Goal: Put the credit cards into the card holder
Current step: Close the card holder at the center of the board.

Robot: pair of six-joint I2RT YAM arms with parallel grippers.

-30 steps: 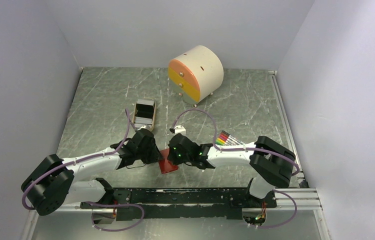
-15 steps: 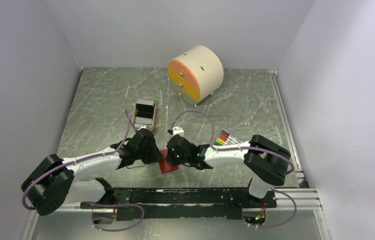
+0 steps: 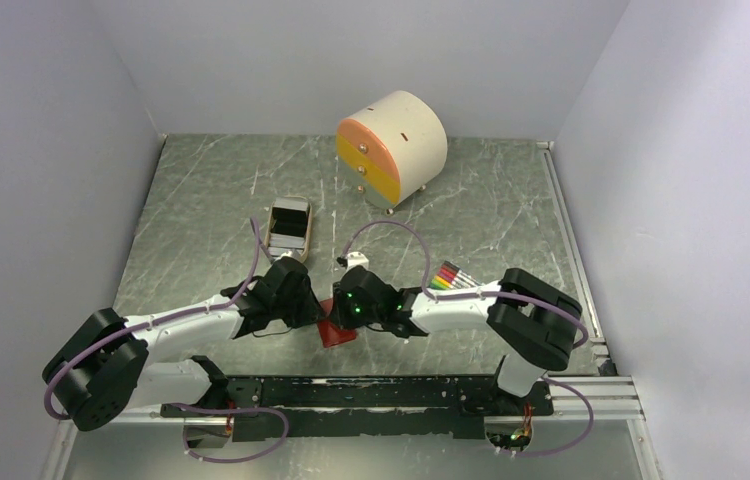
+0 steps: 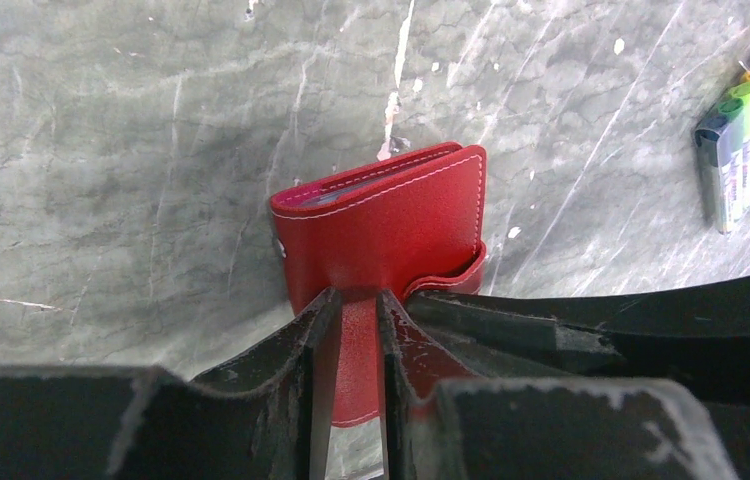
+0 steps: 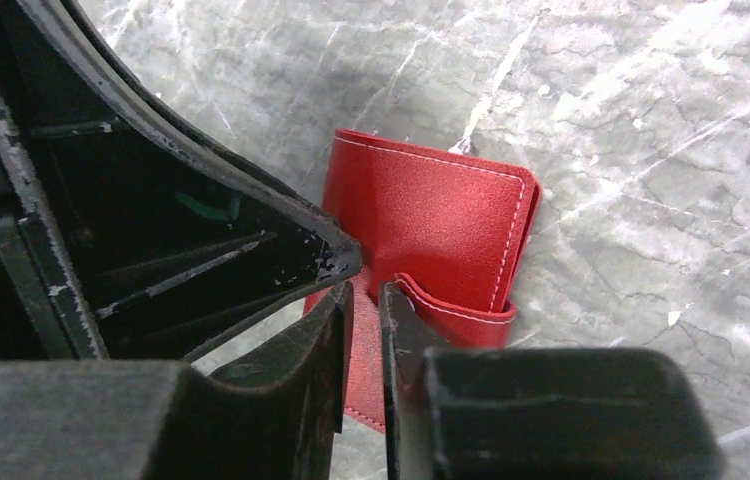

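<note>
Card holder: your red card holder [image 3: 337, 331] [image 4: 381, 235] [image 5: 431, 225] lies folded on the table [image 3: 201, 200], near the front edge, between both grippers.
Left gripper: your left gripper [image 3: 317, 306] [image 4: 355, 302] has its jaws nearly together, resting on the card holder.
Right gripper: your right gripper [image 3: 339, 308] [image 5: 364, 292] meets it from the other side, jaws just opening over the card holder.
Credit cards: the credit cards [image 3: 289, 218] sit in the tan tray [image 3: 273, 232], well behind the grippers.
Markers: the coloured markers [image 3: 448, 277] [image 4: 746, 140] lie to the right.
</note>
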